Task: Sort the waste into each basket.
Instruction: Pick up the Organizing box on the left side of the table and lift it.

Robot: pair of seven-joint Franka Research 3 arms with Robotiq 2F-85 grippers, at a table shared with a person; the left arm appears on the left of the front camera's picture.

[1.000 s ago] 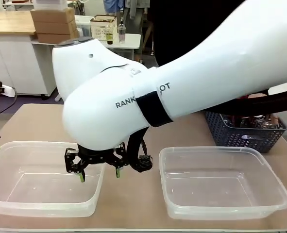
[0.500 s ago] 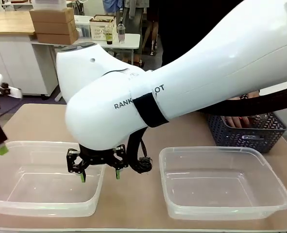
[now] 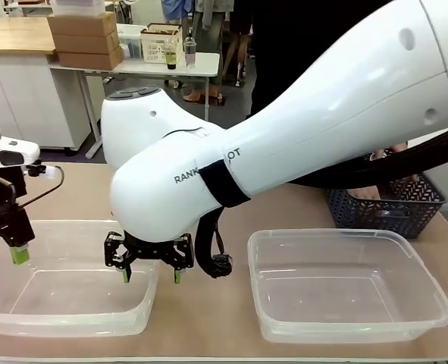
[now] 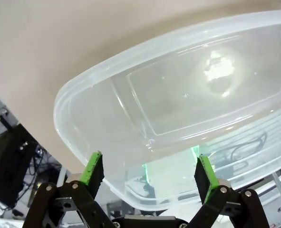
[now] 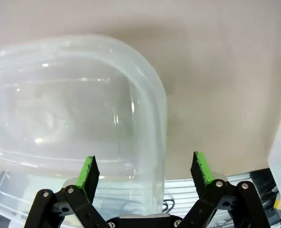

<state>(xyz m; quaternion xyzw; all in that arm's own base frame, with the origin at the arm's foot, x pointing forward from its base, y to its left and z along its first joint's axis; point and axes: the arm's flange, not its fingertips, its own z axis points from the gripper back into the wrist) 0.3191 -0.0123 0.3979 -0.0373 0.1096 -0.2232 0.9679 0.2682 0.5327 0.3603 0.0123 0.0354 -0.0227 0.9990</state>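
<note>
Two clear tubs stand side by side at the table's front, the left basket [image 3: 64, 303] and the right basket [image 3: 352, 303], both with nothing in them. My right arm reaches across the middle. Its gripper [image 3: 151, 274] hangs open astride the left basket's right wall [image 5: 152, 118], one finger inside and one outside [image 5: 142, 171]. At the far left, my left gripper [image 3: 4, 244] stands open over that basket's left end. In the left wrist view its fingers [image 4: 149, 171] frame the tub's rim [image 4: 73, 128]. The waste is out of view.
A dark lattice basket [image 3: 386, 212] sits at the back right of the table, with a person's hand [image 3: 379, 189] at it. My right arm's bulky white body [image 3: 284, 144] blocks much of the table's middle. Bare tabletop [image 3: 201, 303] lies between the two tubs.
My left gripper has come in from the left edge and down over the left tub. The right arm has shifted slightly, its gripper staying open at the tub's right wall.
</note>
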